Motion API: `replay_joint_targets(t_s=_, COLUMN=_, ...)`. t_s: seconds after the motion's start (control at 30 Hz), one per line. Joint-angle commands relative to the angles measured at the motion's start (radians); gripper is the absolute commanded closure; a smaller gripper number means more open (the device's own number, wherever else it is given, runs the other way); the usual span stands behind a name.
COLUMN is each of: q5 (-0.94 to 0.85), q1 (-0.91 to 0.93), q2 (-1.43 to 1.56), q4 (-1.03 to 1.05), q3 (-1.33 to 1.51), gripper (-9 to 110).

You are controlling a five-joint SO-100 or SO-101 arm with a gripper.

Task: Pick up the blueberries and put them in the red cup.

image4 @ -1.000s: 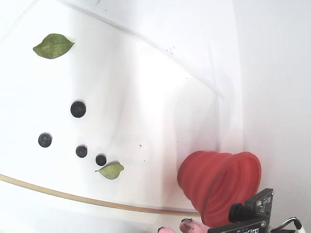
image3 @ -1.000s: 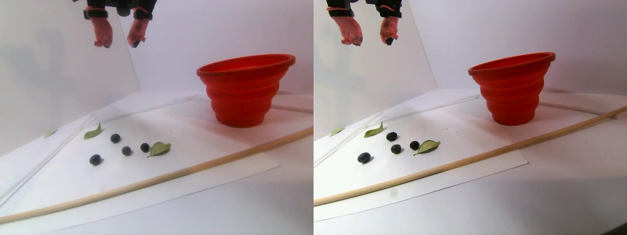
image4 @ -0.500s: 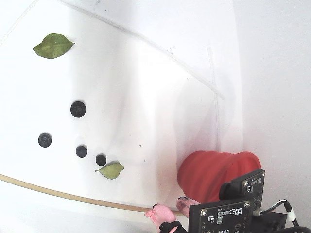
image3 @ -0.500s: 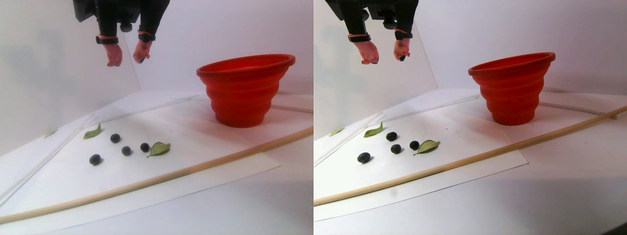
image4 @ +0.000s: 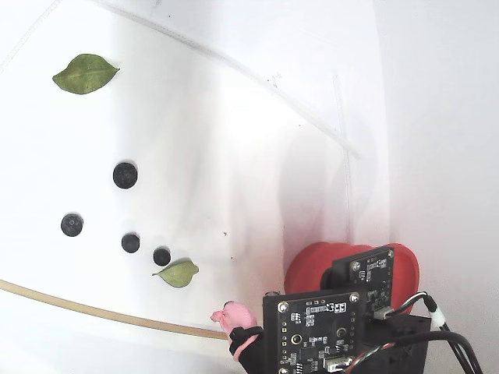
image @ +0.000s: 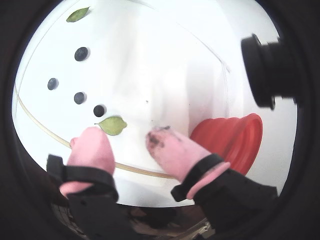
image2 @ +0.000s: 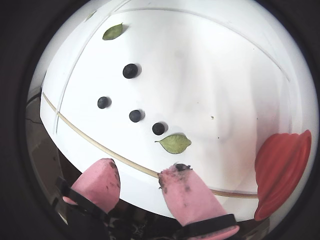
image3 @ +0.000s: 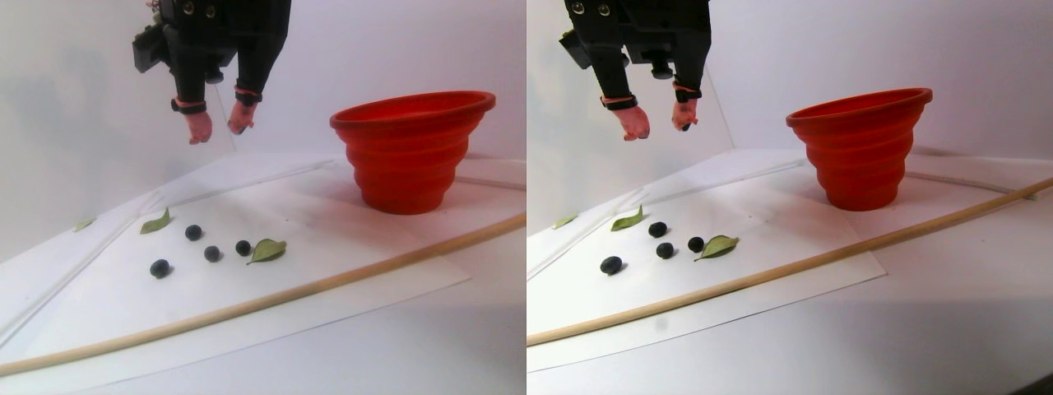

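- Tool (image3: 220, 127): pink-covered fingers (image2: 100, 182) spread apart, nothing between them; it hangs in the air, clear of the table (image3: 461, 346).
- In the stereo pair view the tool sits upper left, left of the red cup (image3: 411, 152) and far behind the berries.
- Blueberries (image3: 212, 253): four, all resting on the white sheet (image3: 329, 247) at the left, none in the cup as far as can be seen.
- One green leaf (image3: 268, 249) lies just right of the rightmost berry; another leaf (image3: 156, 222) lies at the far left of the group.
- Red cup stands upright on the sheet, well apart from the berries.
- A thin wooden rod (image3: 345, 276) runs across the sheet, near side of the berries.
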Motion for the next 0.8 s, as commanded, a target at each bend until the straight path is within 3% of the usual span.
replay_joint_targets(t_s=0.0, q5=-0.026, q1=-0.009, q2=-0.038, q4=-0.063, q3=0.002, gripper=86)
replay_joint_targets(t_s=0.77, q5=-0.164, q1=0.015, q2=-0.403, q4=-0.403, q3=-0.006, gripper=86)
